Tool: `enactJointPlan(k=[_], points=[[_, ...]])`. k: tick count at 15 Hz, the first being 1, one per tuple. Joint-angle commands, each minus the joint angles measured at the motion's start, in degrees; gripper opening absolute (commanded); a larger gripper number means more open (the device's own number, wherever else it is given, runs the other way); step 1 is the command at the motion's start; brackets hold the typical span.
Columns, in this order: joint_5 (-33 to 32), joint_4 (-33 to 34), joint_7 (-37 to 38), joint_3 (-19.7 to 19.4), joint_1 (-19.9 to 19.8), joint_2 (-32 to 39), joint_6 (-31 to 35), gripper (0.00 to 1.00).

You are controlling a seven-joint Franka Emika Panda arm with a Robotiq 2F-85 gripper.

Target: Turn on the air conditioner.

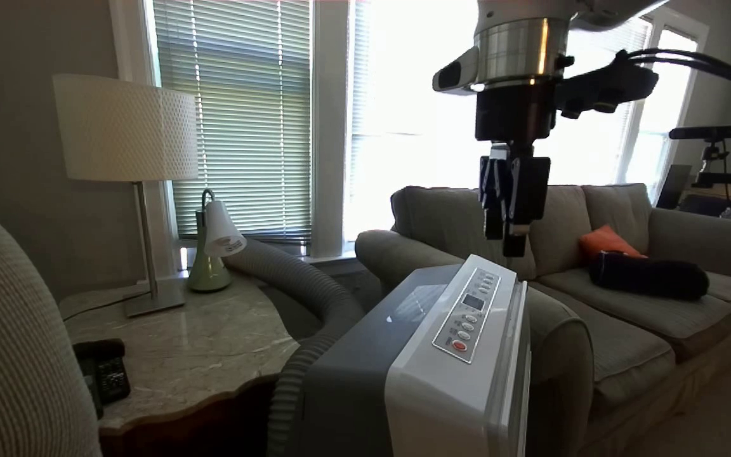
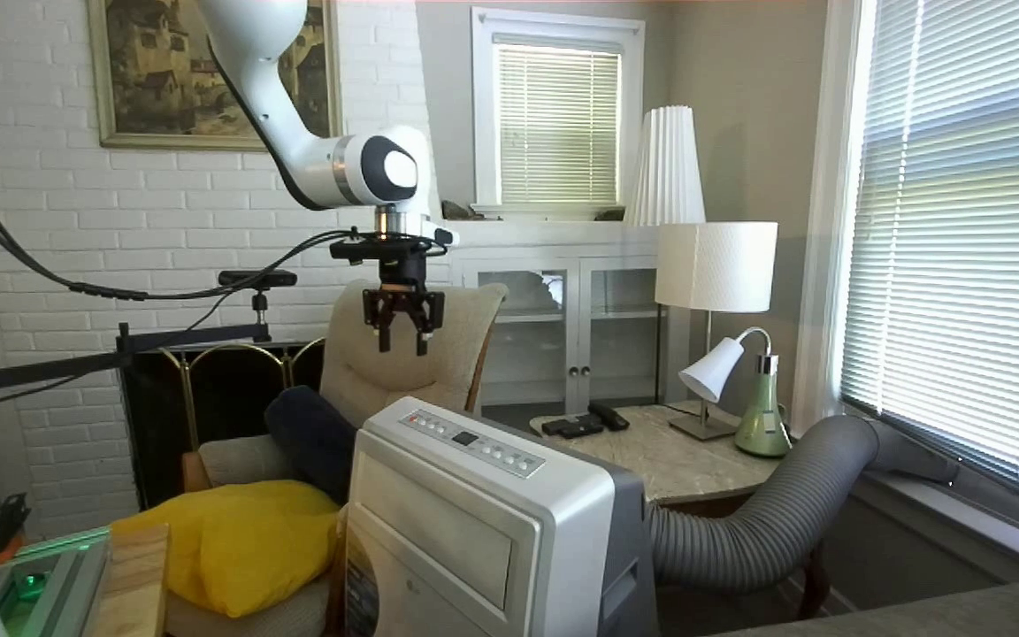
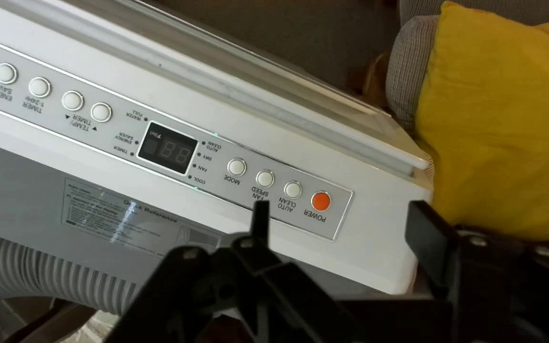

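Not switched on yet, by my reading! The large, boxy air conditioner with the white front and grey sides (image 2: 474, 531) stands beside the grey-beige fabric sofa (image 1: 600, 324) and near the marble-topped table (image 2: 686, 469), its thick grey ribbed hose (image 2: 731, 544) curving up toward the window with pale slatted blinds (image 2: 961, 221). Above the sloped top hangs the black two-fingered gripper (image 2: 403, 341), apart from the casing, touching nothing. The pincer is wide, fingers well separated, nothing between them.

Over to the wrist view, and there's the long silver-grey control panel (image 3: 219, 159), lettering upside down. The prize, surely, is the round orange-red button marked POWER (image 3: 321, 201), last in its row. It shows through the gap between the fingertips, which suggests a straight drop could leave a tip on either side of it, pressing nothing.

Any sign of life? None I can make out: the small black rectangular display (image 3: 168, 147) offers only faint grey digit shapes, and the tiny round indicators (image 3: 194, 166) beside it look dark.

So, the tally: the approach looks mostly made, at the proper end of the panel. Left to do: narrow the pincer or line up one tip, come down, press, lift away, and see that display light.
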Motion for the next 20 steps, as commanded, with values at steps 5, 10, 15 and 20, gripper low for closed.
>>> enactJointPlan(k=[5, 10, 15, 20], points=[[-0.05, 1.03, 1.61, -0.05, 1.25, 3.75, 3.71, 0.16], [-0.60, 1.25, 2.09, -0.21, 1.86, 5.28, 4.99, 0.00], [-1.23, 1.61, 3.17, -0.46, 2.57, 6.92, 6.37, 0.00], [-1.63, 2.84, 4.75, -1.02, 3.17, 8.97, 6.47, 0.00]])
